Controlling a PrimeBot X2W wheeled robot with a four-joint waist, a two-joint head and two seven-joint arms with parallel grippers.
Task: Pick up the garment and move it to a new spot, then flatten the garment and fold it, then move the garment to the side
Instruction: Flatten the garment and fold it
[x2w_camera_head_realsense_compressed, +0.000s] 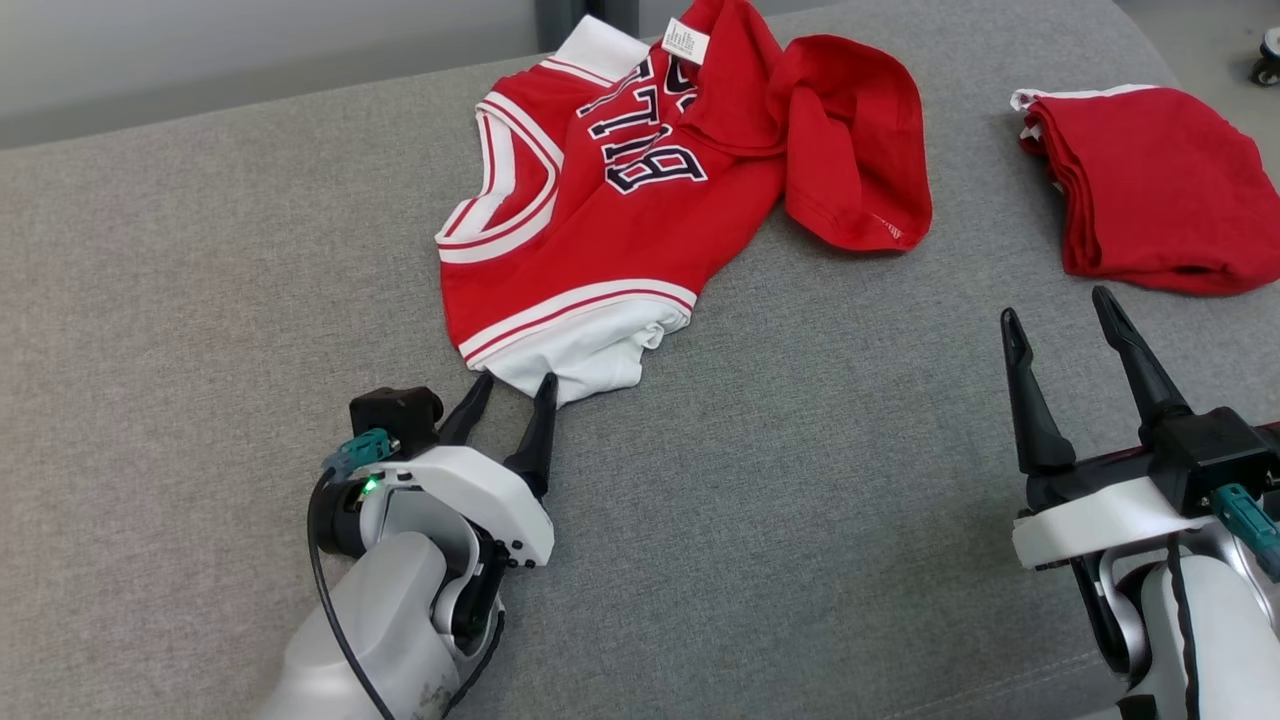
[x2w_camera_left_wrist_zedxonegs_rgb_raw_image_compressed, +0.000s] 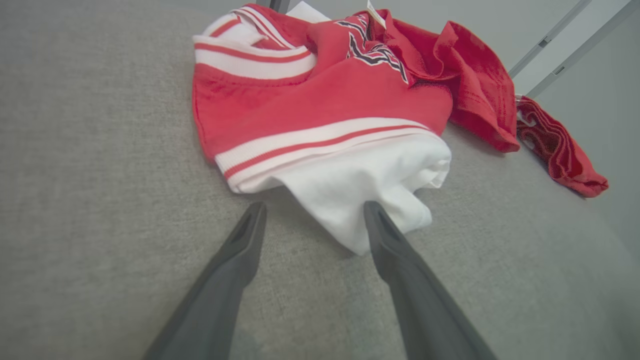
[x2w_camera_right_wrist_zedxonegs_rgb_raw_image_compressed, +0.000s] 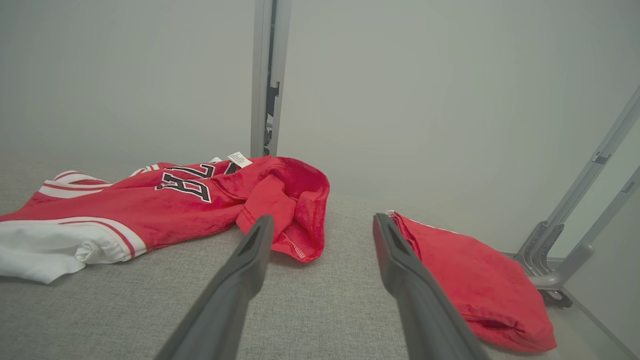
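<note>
left gripper (x2w_camera_head_realsense_compressed: 517, 380) stood wide and empty, its tips at the white hem of the jersey (x2w_camera_head_realsense_compressed: 600, 240). in the left wrist view one finger (x2w_camera_left_wrist_zedxonegs_rgb_raw_image_compressed: 395, 250) lay against that white cloth and the other over bare cushion (x2w_camera_head_realsense_compressed: 200, 300). the jersey lay crumpled by the cushion's far edge, about mid-way along, lettering up, with a red flap bunched on its right and a small label on top. right gripper (x2w_camera_head_realsense_compressed: 1055, 305) was also wide and empty, over the cushion near its right edge. its tips were just short of a folded red cloth (x2w_camera_head_realsense_compressed: 1150, 190), which lay by the far right corner, apart from the jersey.
</note>
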